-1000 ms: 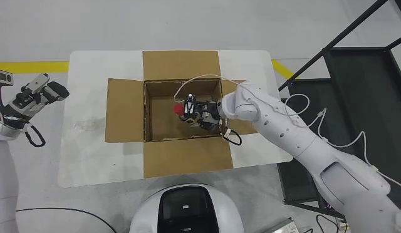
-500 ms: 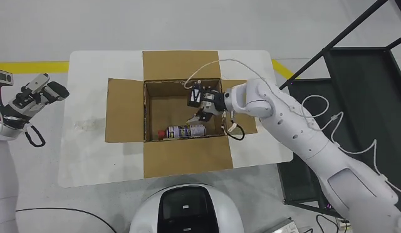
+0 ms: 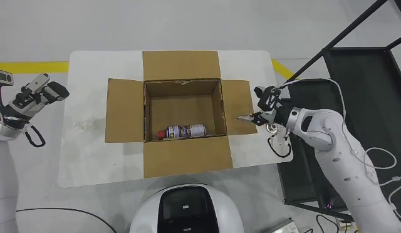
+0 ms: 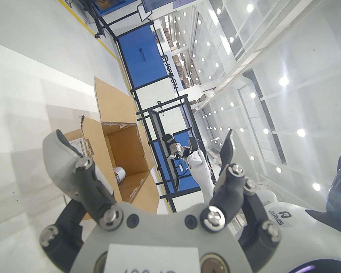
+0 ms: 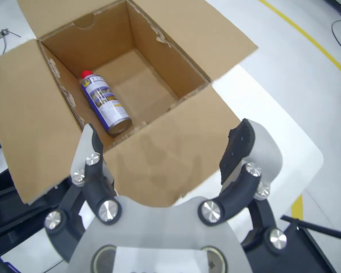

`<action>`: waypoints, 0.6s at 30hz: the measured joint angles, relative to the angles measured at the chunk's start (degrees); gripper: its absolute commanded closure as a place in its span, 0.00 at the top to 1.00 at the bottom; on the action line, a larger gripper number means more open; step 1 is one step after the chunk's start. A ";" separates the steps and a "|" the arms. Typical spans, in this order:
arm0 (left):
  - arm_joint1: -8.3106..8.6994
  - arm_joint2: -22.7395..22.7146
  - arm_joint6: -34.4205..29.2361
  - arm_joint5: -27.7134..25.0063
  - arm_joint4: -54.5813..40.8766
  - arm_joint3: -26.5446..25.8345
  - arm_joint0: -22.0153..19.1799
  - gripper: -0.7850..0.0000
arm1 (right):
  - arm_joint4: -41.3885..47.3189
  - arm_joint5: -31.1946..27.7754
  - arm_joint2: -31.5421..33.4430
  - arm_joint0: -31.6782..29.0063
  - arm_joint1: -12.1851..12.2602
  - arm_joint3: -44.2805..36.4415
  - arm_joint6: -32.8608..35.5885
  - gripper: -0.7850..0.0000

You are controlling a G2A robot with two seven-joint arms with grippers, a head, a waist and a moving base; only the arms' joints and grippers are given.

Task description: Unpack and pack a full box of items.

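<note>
Open box (image 3: 182,65) sitting on table (image 3: 88,151), one spray can (image 3: 182,131) lying inside, left arm waiting outside it, right arm drawing away to the right.
Can is lying on its side on the box floor, just beside the near wall, long axis running left-right, red cap pointing left, flat base pointing right. Right gripper (image 5: 164,136) is moving away over the right flap, jaws spread, holding nothing. Left gripper (image 4: 142,143) is hanging off the table's left side, well apart from the box, jaws also spread and empty. The can has just been put down and let go: picking it up again would call for a straight-down entry clearing the right flap, jaws closing across the can's narrow width near mid-body, since a round can is likely rolling toward the far wall if nudged.
</note>
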 measured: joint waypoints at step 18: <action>0.00 0.00 0.00 0.00 0.00 0.00 0.00 1.00 | -2.31 0.71 5.07 -6.30 0.40 0.12 -2.77 1.00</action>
